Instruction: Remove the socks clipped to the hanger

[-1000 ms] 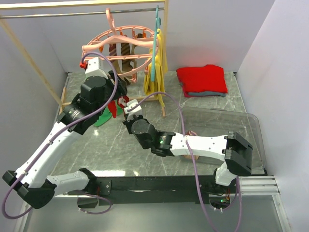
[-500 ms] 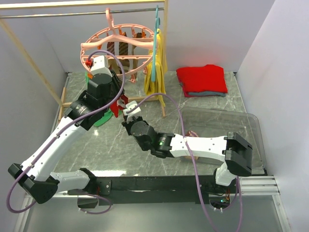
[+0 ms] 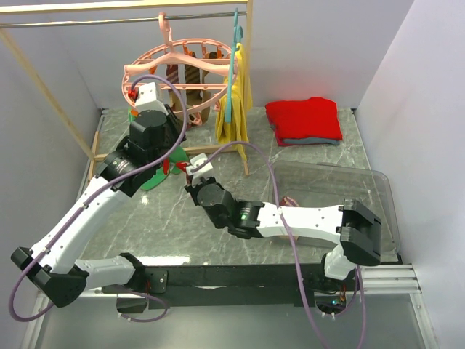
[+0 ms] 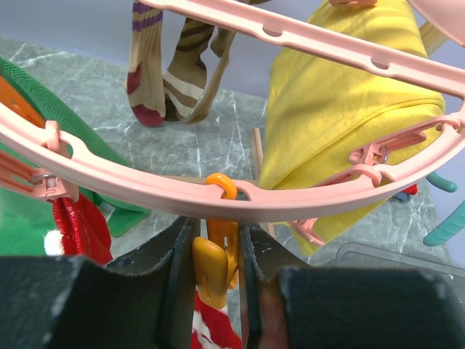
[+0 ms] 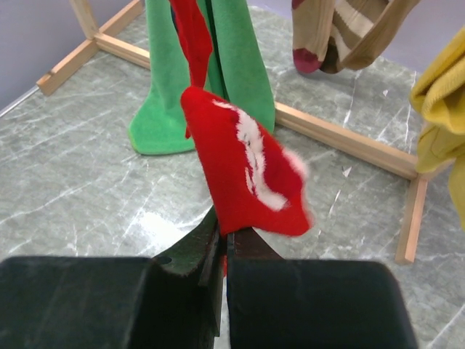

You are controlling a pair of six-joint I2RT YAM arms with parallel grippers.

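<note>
The salmon-pink hanger (image 3: 178, 62) hangs from the rail, and its ring (image 4: 145, 185) crosses the left wrist view. My left gripper (image 4: 216, 247) is shut on an orange clip (image 4: 214, 269) under the ring, both pads pressing it. A red sock with white trim (image 4: 214, 331) has come free of that clip. Lower down, my right gripper (image 5: 225, 243) is shut on that red sock (image 5: 240, 174) at its bottom edge. Brown-and-tan striped socks (image 4: 178, 80) stay clipped at the ring's far side. Another red sock (image 4: 76, 229) hangs to the left.
A yellow cloth (image 3: 234, 109) and a thin teal hanger (image 3: 234, 65) hang right of the ring. A green cloth (image 5: 232, 73) drapes behind the red sock. The wooden rack base (image 5: 341, 145) lies on the marble. A folded red garment (image 3: 304, 120) and a clear bin (image 3: 341, 196) sit right.
My left arm stayed at the ring and its jaws closed from wide open onto the orange clip. The right gripper stayed shut on the red sock, hardly moving.
</note>
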